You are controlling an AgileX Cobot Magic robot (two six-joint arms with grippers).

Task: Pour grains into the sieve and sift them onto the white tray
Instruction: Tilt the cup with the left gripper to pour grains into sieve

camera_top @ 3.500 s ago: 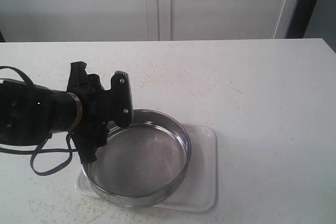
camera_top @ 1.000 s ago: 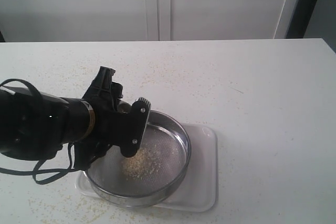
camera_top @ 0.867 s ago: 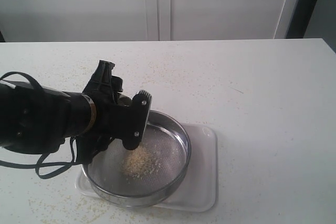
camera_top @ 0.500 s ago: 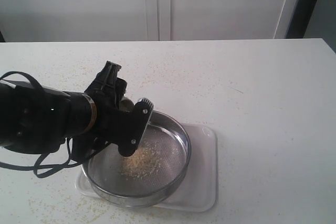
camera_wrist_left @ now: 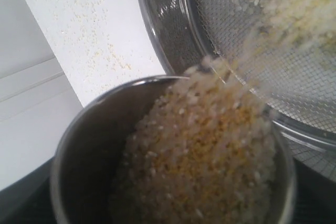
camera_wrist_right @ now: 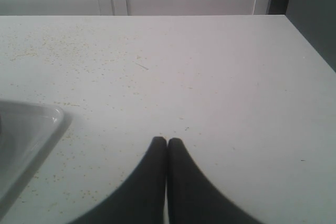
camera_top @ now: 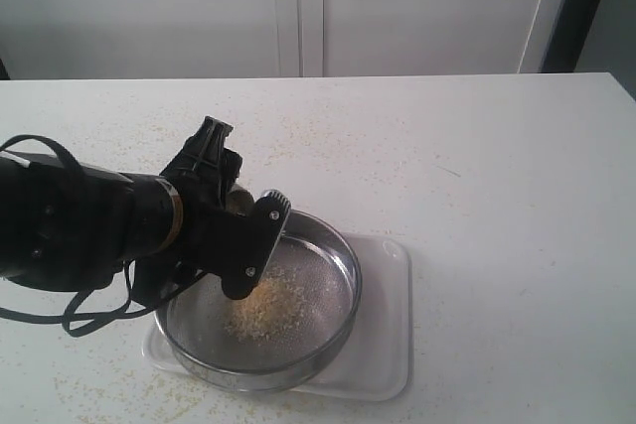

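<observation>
Left gripper (camera_top: pixel 238 208) was clamped around a small steel cup (camera_wrist_left: pixel 86 145) tipped over the sieve (camera_top: pixel 346 275). Its fingers showed as dark blurs at the wrist camera's lower edges, and from the exterior view the cup was mostly hidden behind them. Blurred grains (camera_wrist_left: pixel 210 150) spilled from the lip onto the mesh, piling near its middle. Beneath sat the white tray (camera_top: pixel 390 325), largely covered. Right gripper (camera_wrist_right: pixel 167 144) hung empty, fingers pressed together, above the speckled table (camera_top: pixel 477 166).
</observation>
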